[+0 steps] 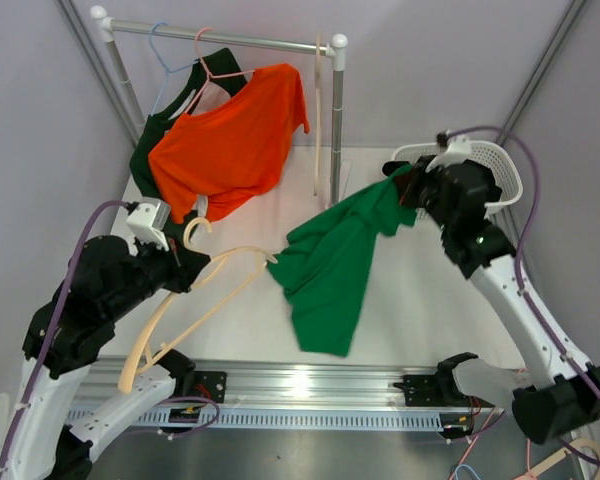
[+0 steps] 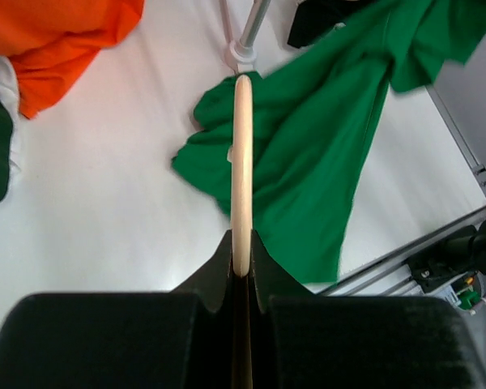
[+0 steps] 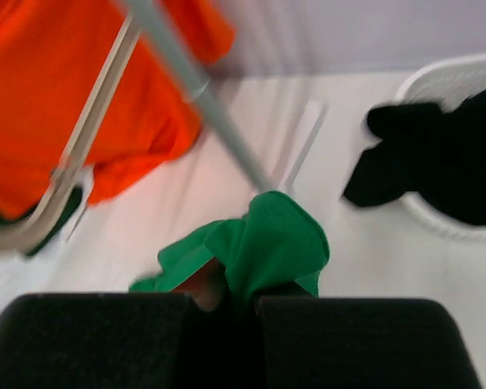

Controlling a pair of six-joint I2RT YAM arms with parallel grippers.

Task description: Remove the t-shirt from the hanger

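The left gripper [image 2: 242, 251] was clenched on the cream hanger [image 2: 242, 162], held out in front of the clothes rail [image 1: 230, 38]. The right gripper [image 3: 239, 288] grasped a bunch of the green t-shirt [image 1: 330, 270], raised to the right of the rail. The cloth sloped down from there, in front of the rail, to the hanger's far tip. Whether that tip was caught inside could not be told. An orange shirt [image 1: 230, 140] hung on the rail.

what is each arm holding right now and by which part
Left gripper: the wooden hanger, clamped near its middle. Right gripper: the green t-shirt, pinched by a bunched fold at one end.
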